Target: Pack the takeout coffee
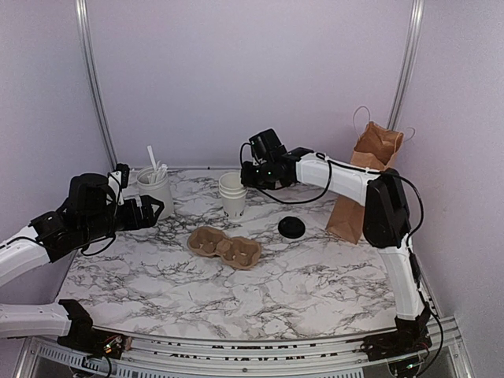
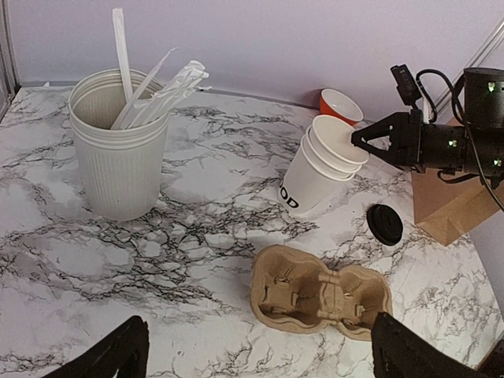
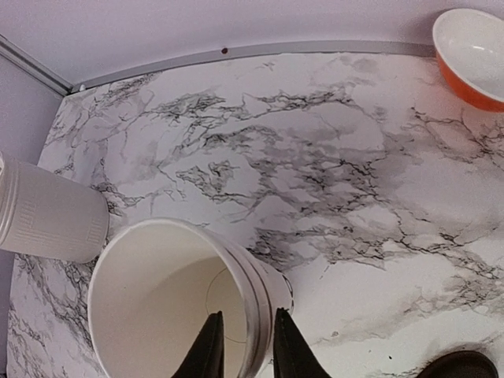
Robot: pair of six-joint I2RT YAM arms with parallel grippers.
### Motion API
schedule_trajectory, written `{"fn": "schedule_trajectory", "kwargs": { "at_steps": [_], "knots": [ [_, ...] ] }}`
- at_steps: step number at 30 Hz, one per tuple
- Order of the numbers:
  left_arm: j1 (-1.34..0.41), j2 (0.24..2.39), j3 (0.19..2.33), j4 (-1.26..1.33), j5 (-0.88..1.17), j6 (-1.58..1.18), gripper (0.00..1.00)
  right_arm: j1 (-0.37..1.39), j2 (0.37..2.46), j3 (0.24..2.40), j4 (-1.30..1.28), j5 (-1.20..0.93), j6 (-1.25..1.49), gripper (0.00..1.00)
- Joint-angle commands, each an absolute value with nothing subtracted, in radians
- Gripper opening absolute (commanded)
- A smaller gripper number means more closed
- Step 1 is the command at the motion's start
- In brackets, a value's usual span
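A stack of lidless white paper cups (image 1: pixel 232 193) stands at mid-table; the bottom one has dark lettering (image 2: pixel 290 197). A black round lid (image 1: pixel 291 227) lies alone on the marble to their right. No lidded cup shows. My right gripper (image 1: pixel 246 175) is at the stack's rim (image 3: pixel 181 307), one finger inside the top cup and one outside, still part open around the wall. It also shows in the left wrist view (image 2: pixel 354 142). My left gripper (image 1: pixel 153 211) is open and empty, hovering left of the brown pulp cup carrier (image 1: pixel 224 246), which shows between its fingers (image 2: pixel 319 291).
A white ribbed utensil holder (image 1: pixel 155 191) with wrapped utensils stands at back left. A brown paper bag (image 1: pixel 366 177) stands open at the right. An orange bowl (image 2: pixel 340 104) sits behind the cups. Purple walls enclose the table.
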State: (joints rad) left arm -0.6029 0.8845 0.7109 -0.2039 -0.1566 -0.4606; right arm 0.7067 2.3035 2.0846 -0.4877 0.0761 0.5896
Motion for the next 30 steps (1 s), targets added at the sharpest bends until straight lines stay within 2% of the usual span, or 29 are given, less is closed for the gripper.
{"fn": "schedule_trajectory", "kwargs": {
  "at_steps": [1, 9, 30],
  "knots": [
    [-0.603, 0.887, 0.700, -0.170, -0.154, -0.459, 0.99, 0.725, 2.255, 2.156, -0.517, 0.110, 0.565, 0.20],
    [-0.603, 0.887, 0.700, -0.169, -0.156, -0.458, 0.99, 0.732, 2.270, 2.183, -0.541, 0.110, 0.559, 0.15],
    [-0.603, 0.876, 0.698, -0.169, -0.158, -0.458, 0.99, 0.730, 2.316, 2.241, -0.622, 0.153, 0.539, 0.19]
  ]
}}
